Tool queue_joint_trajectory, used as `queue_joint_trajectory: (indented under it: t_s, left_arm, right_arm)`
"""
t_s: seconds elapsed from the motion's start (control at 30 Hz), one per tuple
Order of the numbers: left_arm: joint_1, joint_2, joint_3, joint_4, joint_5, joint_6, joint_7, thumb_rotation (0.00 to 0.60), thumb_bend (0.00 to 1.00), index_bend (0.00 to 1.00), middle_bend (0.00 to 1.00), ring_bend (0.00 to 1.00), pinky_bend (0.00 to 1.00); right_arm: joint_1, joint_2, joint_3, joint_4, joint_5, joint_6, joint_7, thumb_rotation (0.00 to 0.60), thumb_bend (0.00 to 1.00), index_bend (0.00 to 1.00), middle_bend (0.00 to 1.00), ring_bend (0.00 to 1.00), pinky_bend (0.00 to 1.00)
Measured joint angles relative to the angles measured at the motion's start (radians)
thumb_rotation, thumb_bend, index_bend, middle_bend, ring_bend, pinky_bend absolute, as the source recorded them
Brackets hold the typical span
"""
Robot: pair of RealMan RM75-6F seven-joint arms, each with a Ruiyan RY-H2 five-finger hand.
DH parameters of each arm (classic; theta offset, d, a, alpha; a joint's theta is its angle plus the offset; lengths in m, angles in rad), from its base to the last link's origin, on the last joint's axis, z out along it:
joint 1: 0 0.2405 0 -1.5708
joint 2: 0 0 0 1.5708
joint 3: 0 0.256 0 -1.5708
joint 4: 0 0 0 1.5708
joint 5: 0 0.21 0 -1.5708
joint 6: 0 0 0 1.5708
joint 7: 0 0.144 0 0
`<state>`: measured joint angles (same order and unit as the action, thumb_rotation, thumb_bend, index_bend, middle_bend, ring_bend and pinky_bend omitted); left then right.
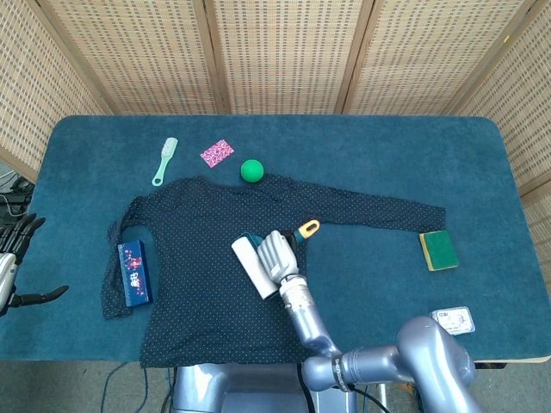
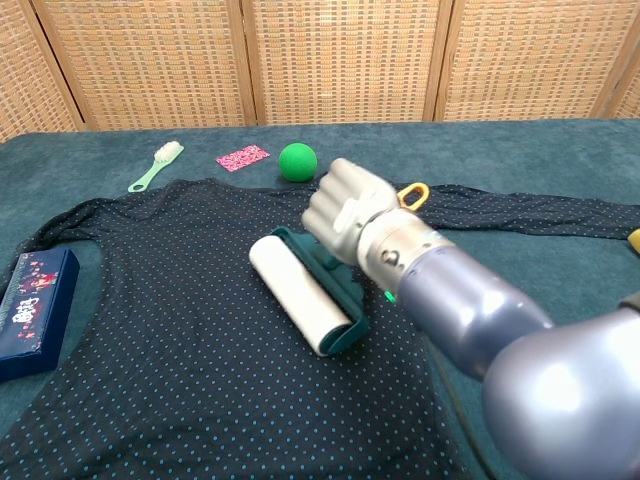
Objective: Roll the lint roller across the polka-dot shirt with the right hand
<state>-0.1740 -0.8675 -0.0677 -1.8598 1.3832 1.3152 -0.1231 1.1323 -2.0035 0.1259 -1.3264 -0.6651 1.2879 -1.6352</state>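
Observation:
The dark polka-dot shirt (image 1: pixel 207 249) (image 2: pixel 180 340) lies spread flat on the blue table, sleeves out to both sides. My right hand (image 1: pixel 277 252) (image 2: pixel 345 212) grips the handle of the lint roller, whose orange loop end sticks out behind the fist. The white roller drum (image 1: pixel 250 268) (image 2: pixel 298 294) in its green frame rests on the shirt's middle, left of the hand. My left hand (image 1: pixel 13 258) hangs off the table's left edge, fingers spread and holding nothing.
A blue box (image 1: pixel 134 273) (image 2: pixel 30 310) lies on the shirt's left sleeve. A green ball (image 1: pixel 251 170) (image 2: pixel 297 161), pink card (image 1: pixel 217 152) and mint brush (image 1: pixel 164 161) sit beyond the collar. A green-yellow sponge (image 1: pixel 439 249) lies by the right cuff.

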Motion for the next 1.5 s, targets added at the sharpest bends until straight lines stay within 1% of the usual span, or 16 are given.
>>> queue_joint_trajectory:
  t_s: [0.2, 0.3, 0.47, 0.57, 0.77, 0.97, 1.1, 1.2, 1.33, 1.37, 1.4, 1.47, 1.5]
  left_arm:
    - [-0.001, 0.0, 0.0, -0.001, -0.002, -0.001, 0.002, 0.6, 0.0, 0.0, 0.0, 0.0, 0.0]
    - [-0.001, 0.0, 0.0, 0.0, -0.001, 0.0, 0.002, 0.6, 0.0, 0.0, 0.0, 0.0, 0.0]
    - [-0.001, 0.0, 0.0, 0.001, -0.001, 0.0, -0.001, 0.6, 0.0, 0.0, 0.0, 0.0, 0.0]
    - [0.0, 0.0, 0.0, 0.002, 0.0, 0.0, -0.002, 0.6, 0.0, 0.0, 0.0, 0.0, 0.0]
    - [0.001, -0.004, 0.0, 0.001, -0.001, 0.005, 0.01, 0.6, 0.0, 0.0, 0.0, 0.0, 0.0]
    - [-0.001, -0.01, 0.001, -0.009, -0.002, 0.006, 0.039, 0.6, 0.0, 0.0, 0.0, 0.0, 0.0]
    - [-0.001, -0.015, 0.002, -0.018, -0.002, 0.009, 0.061, 0.6, 0.0, 0.0, 0.0, 0.0, 0.0]
    - [-0.002, -0.018, 0.002, -0.022, -0.003, 0.01, 0.071, 0.6, 0.0, 0.0, 0.0, 0.0, 0.0]
    - [-0.001, -0.02, 0.002, -0.026, -0.005, 0.013, 0.079, 0.6, 0.0, 0.0, 0.0, 0.0, 0.0]
    - [-0.001, -0.02, 0.002, -0.026, -0.004, 0.014, 0.08, 0.6, 0.0, 0.0, 0.0, 0.0, 0.0]
    - [-0.001, -0.02, 0.002, -0.027, -0.004, 0.014, 0.08, 0.6, 0.0, 0.0, 0.0, 0.0, 0.0]
    - [0.0, -0.019, 0.003, -0.027, -0.002, 0.015, 0.079, 0.6, 0.0, 0.0, 0.0, 0.0, 0.0]
    - [0.0, -0.019, 0.004, -0.028, -0.001, 0.015, 0.079, 0.6, 0.0, 0.0, 0.0, 0.0, 0.0]
  right_arm:
    - [0.026, -0.07, -0.001, -0.025, -0.035, 0.0, -0.04, 0.6, 0.83, 0.72, 1.0, 1.0, 1.0]
    - [0.033, -0.09, 0.001, -0.029, -0.045, -0.002, -0.05, 0.6, 0.83, 0.72, 1.0, 1.0, 1.0]
    - [0.037, -0.109, 0.009, -0.028, -0.056, -0.006, -0.055, 0.6, 0.83, 0.72, 1.0, 1.0, 1.0]
    - [0.032, -0.103, 0.006, -0.016, -0.06, -0.007, -0.059, 0.6, 0.83, 0.72, 1.0, 1.0, 1.0]
    - [-0.003, -0.039, -0.026, -0.008, -0.077, -0.003, -0.043, 0.6, 0.83, 0.72, 1.0, 1.0, 1.0]
    - [-0.061, 0.055, -0.058, -0.001, -0.09, -0.001, 0.01, 0.6, 0.83, 0.71, 1.0, 1.0, 1.0]
    - [-0.103, 0.118, -0.078, 0.03, -0.099, -0.015, 0.067, 0.6, 0.83, 0.71, 1.0, 1.0, 1.0]
    - [-0.129, 0.144, -0.083, 0.059, -0.101, -0.026, 0.098, 0.6, 0.83, 0.71, 1.0, 1.0, 1.0]
    - [-0.154, 0.168, -0.076, 0.079, -0.097, -0.034, 0.124, 0.6, 0.82, 0.7, 1.0, 1.0, 1.0]
    - [-0.156, 0.17, -0.073, 0.079, -0.097, -0.034, 0.126, 0.6, 0.81, 0.69, 1.0, 1.0, 1.0]
    - [-0.159, 0.172, -0.071, 0.078, -0.097, -0.035, 0.13, 0.6, 0.79, 0.65, 1.0, 1.0, 1.0]
    - [-0.162, 0.175, -0.067, 0.075, -0.098, -0.035, 0.14, 0.6, 0.66, 0.47, 1.0, 1.0, 1.0]
    - [-0.165, 0.178, -0.063, 0.072, -0.1, -0.035, 0.148, 0.6, 0.53, 0.32, 1.0, 1.0, 1.0]
